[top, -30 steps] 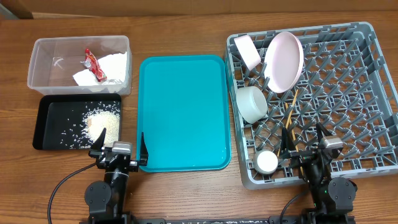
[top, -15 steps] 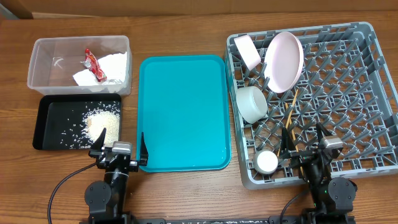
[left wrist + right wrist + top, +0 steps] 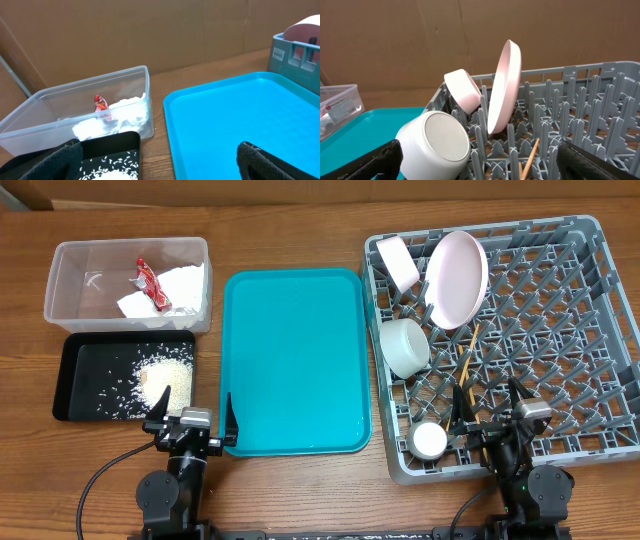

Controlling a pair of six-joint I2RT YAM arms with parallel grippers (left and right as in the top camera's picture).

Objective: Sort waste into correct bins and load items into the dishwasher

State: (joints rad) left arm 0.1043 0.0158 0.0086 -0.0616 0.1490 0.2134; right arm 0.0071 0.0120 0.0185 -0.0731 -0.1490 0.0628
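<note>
The grey dishwasher rack [image 3: 560, 330] holds a pink plate [image 3: 457, 278] on edge, a pale bowl [image 3: 398, 262], a white cup [image 3: 405, 347] on its side, wooden chopsticks [image 3: 468, 365] and a small white round cup [image 3: 430, 440]. The clear tub [image 3: 70, 290] contains a white napkin [image 3: 180, 283] and a red wrapper [image 3: 150, 286]. Loose rice [image 3: 165, 380] lies in the black tray [image 3: 90, 395]. My left gripper [image 3: 193, 412] is open between the black tray and the teal tray. My right gripper [image 3: 487, 405] is open over the rack's front edge, with nothing between its fingers.
The teal tray [image 3: 295, 360] lies bare in the middle, between the bins and the rack. A brown cardboard wall [image 3: 150, 30] stands behind the wooden table [image 3: 300, 230]. The right half of the rack has unfilled pegs.
</note>
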